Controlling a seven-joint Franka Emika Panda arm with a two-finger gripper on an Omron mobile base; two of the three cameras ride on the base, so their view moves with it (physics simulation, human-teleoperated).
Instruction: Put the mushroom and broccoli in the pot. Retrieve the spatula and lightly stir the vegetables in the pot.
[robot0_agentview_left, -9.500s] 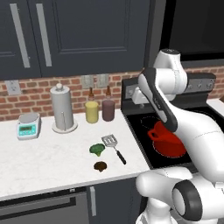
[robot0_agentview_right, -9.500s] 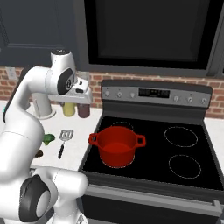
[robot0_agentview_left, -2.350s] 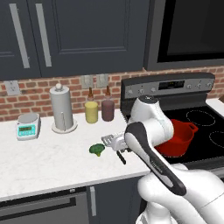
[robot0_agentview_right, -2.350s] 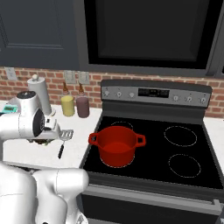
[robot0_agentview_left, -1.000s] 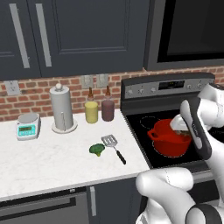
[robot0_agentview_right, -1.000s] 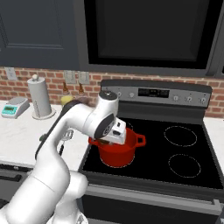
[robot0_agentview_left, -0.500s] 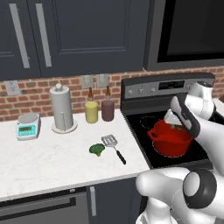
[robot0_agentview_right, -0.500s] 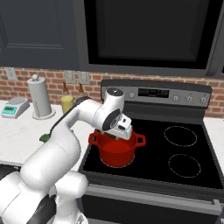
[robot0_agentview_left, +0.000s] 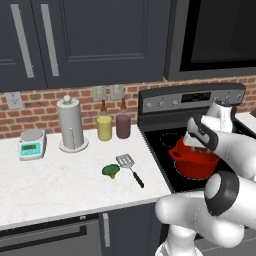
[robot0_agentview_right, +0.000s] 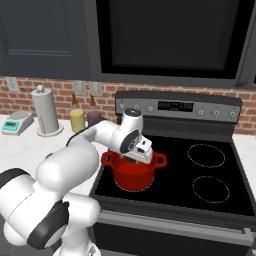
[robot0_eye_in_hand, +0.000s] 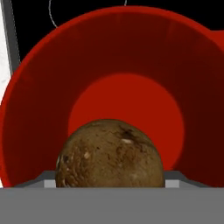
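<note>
Mushroom seen close in the hand view: brown, rounded, speckled, sitting at the base of the frame directly over the open mouth of the pot. Pot interior bare red below it. Fingertips themselves visible there on either side of the mushroom, closed against it, so the mushroom is pinched between them.

Hand in the right base view is at the pot's rim, pointing down into it. Pot sits on the front left burner of the black stove. In the left base view the hand is just above the red pot, partly hidden by the arm's own links.

Broccoli lies on the white surface, left of the stove, well apart from the pot. Spatula lies just beside it to the right, head toward the wall, black handle angled toward the surface's front edge.

Along the brick wall: paper towel roll, yellow bottle, dark bottle, small scale.
</note>
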